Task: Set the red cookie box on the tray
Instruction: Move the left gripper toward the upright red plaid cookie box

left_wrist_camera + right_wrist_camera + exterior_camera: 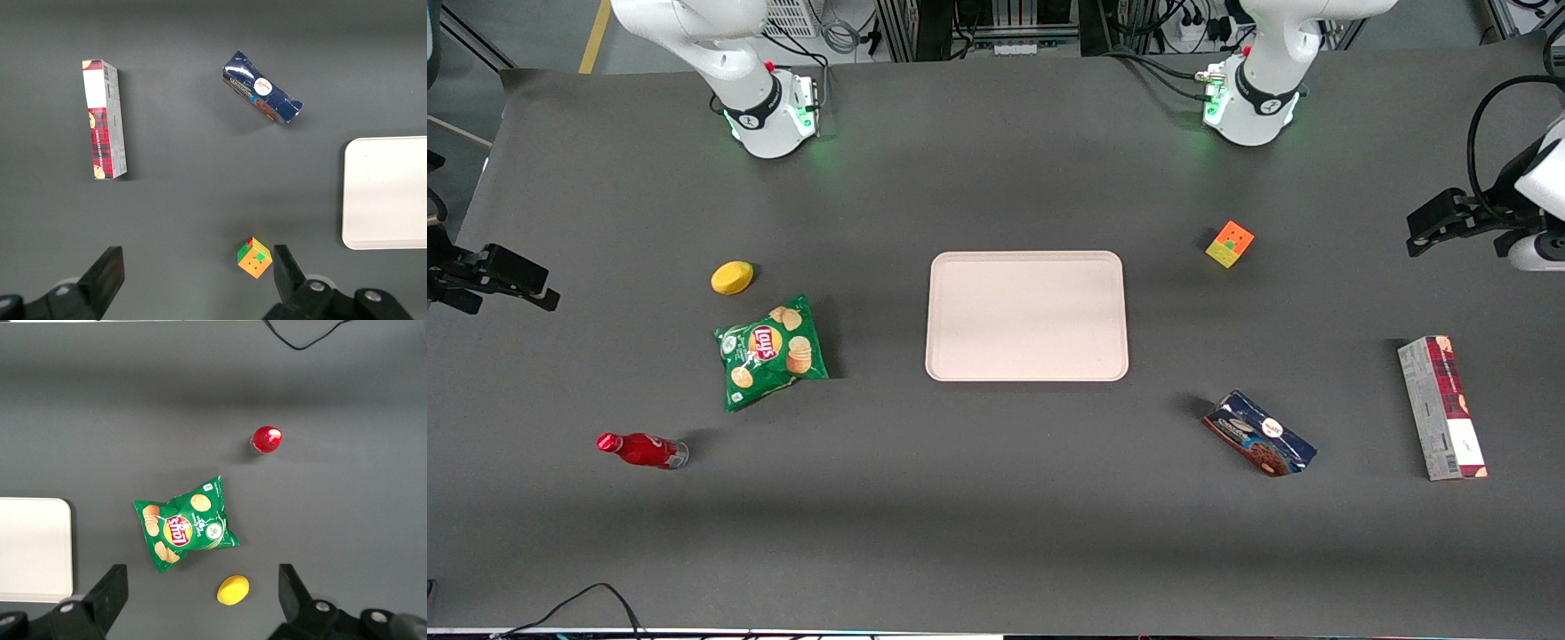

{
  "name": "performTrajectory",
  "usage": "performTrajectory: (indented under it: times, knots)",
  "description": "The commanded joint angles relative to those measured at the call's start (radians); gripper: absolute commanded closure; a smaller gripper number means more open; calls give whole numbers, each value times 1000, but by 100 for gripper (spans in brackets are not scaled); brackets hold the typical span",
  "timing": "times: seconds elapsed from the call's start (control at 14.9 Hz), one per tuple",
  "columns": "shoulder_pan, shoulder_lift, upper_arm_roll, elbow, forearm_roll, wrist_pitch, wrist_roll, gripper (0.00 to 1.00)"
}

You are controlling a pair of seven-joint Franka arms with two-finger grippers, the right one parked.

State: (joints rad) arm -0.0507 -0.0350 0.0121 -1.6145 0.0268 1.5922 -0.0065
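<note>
The red cookie box lies flat on the dark table toward the working arm's end, plaid face up with a grey printed side showing. The pale pink tray sits bare at the table's middle. My gripper hovers high above the table at the working arm's end, farther from the front camera than the box and well apart from it. It is open, and nothing is between its fingers.
A colourful cube stands between the tray and my gripper. A blue cookie bag lies between tray and box. Toward the parked arm's end are a green chips bag, a yellow lump and a red bottle.
</note>
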Motion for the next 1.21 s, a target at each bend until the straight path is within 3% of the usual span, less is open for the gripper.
performTrajectory:
  times: [0.0, 0.34, 0.74, 1.01, 1.14]
  knots:
    - [-4, 0, 3, 1, 1, 3, 8, 0]
    - [-8, -8, 35, -42, 1, 40, 8, 0]
    - [-17, 3, 175, -266, -4, 337, 28, 0]
    - [-17, 119, 252, -285, -8, 475, 180, 0]
    - [-9, 183, 253, -285, -45, 502, 183, 0]
